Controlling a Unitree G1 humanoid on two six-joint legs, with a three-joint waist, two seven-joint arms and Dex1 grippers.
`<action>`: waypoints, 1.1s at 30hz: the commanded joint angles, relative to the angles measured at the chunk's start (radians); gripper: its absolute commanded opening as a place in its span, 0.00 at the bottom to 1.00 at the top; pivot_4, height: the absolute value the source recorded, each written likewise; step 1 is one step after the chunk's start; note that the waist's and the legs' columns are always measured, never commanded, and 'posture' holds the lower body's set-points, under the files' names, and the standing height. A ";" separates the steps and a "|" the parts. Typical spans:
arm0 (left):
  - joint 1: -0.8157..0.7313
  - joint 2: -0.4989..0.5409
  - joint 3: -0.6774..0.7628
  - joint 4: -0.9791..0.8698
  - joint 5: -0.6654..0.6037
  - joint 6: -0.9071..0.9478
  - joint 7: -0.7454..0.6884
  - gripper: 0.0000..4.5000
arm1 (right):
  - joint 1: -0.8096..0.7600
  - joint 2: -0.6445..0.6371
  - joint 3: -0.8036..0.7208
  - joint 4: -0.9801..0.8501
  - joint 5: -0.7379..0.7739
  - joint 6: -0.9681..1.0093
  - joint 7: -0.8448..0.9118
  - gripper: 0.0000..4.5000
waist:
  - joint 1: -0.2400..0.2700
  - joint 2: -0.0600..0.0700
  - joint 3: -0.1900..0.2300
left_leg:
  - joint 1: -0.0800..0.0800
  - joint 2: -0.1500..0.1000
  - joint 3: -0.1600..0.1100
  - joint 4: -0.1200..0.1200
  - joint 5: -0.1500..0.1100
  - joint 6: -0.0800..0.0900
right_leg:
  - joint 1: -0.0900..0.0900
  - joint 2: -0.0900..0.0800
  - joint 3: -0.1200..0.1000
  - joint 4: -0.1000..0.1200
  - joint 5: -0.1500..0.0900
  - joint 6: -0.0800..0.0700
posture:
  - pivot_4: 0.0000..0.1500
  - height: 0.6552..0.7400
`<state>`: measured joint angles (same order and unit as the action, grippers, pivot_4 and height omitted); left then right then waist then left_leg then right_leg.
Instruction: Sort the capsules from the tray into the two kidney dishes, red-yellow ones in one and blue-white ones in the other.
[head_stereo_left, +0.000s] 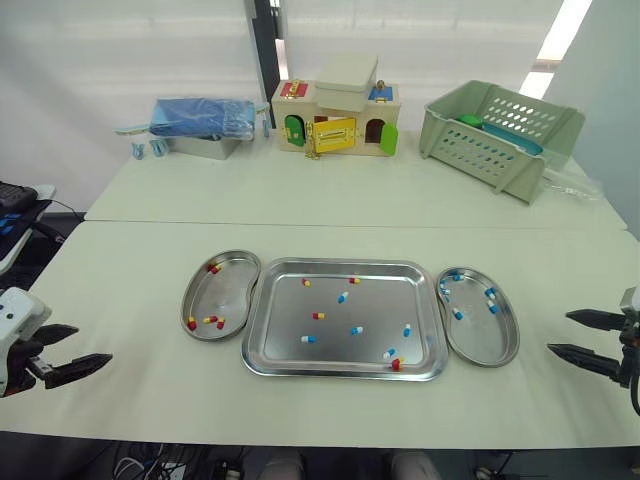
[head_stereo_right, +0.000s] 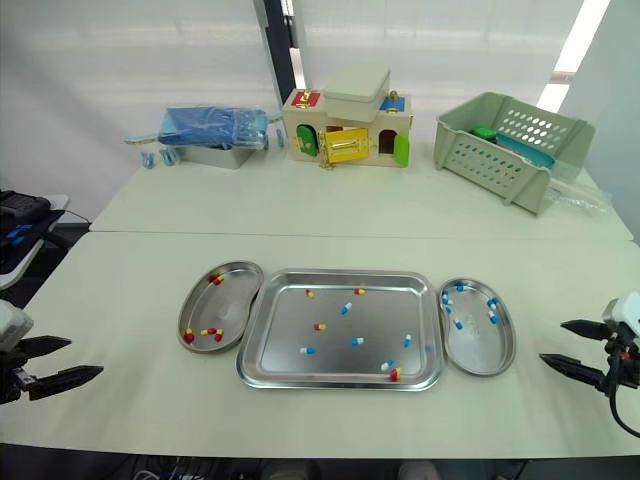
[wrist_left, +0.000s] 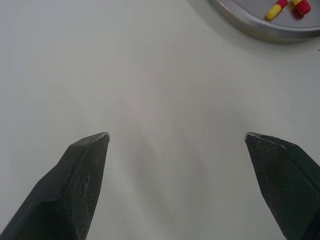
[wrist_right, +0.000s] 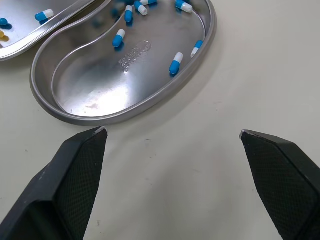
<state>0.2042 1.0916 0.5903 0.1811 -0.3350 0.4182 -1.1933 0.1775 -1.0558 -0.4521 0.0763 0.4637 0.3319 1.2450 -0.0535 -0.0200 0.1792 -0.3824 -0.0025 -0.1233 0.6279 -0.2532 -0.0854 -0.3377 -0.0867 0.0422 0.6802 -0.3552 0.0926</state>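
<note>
Lying on the bench (head_stereo_left: 140, 270), the tray (head_stereo_left: 385, 300) is scattered with mixed capsules (head_stereo_left: 343, 297). In the left dish (head_stereo_left: 225, 292) red-yellow capsules (head_stereo_left: 213, 267) are held, in the right dish (head_stereo_left: 480, 335) blue-white capsules (head_stereo_left: 490, 293). The left claw (head_stereo_left: 92, 343) and right claw (head_stereo_left: 559, 332) are held open, empty, by the near corners.

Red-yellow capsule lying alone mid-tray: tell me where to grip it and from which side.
Best come straight down from above and pinch the red-yellow capsule across its middle; it lies flat on the tray floor, lengthwise left-right, with bare metal around it.

Pale table (head_stereo_left: 330, 200), white wall (head_stereo_left: 120, 50) behind, dark vertical post (head_stereo_left: 265, 40), bright light strips (head_stereo_left: 563, 28) upper right
</note>
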 joint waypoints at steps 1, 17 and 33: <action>-0.024 0.009 -0.008 -0.105 -0.044 0.064 0.001 1.00 | 0.056 0.029 -0.050 -0.111 0.041 -0.028 0.045 1.00 | 0.001 0.000 0.000 | 0.000 0.000 0.000 0.000 0.000 0.000 | 0.000 0.000 0.000 0.000 0.000 0.000 | 1.00 1.00; -0.589 0.011 -0.591 -0.211 0.032 0.073 -0.113 1.00 | 0.423 0.547 0.147 -0.766 0.076 -0.205 -0.175 1.00 | 0.012 0.000 0.000 | 0.000 0.000 -0.001 0.001 0.000 0.000 | 0.000 0.001 0.000 0.001 0.000 0.000 | 1.00 1.00; -1.065 -0.295 -0.971 0.221 0.332 -0.419 -0.327 1.00 | 0.470 0.666 0.403 -0.721 -0.111 -0.443 -0.333 1.00 | 0.007 0.000 0.000 | 0.000 -0.001 -0.002 0.002 0.000 0.000 | 0.001 0.002 -0.001 0.000 0.000 0.000 | 1.00 1.00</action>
<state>-0.8287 0.8023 -0.3705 0.3678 -0.0294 0.0511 -1.5087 0.6427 -0.3918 -0.0592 -0.6317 0.3622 -0.0780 0.9284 -0.0466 -0.0202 0.1790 -0.3827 -0.0031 -0.1260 0.6297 -0.2530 -0.0857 -0.3372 -0.0851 0.0408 0.6807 -0.3552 0.0928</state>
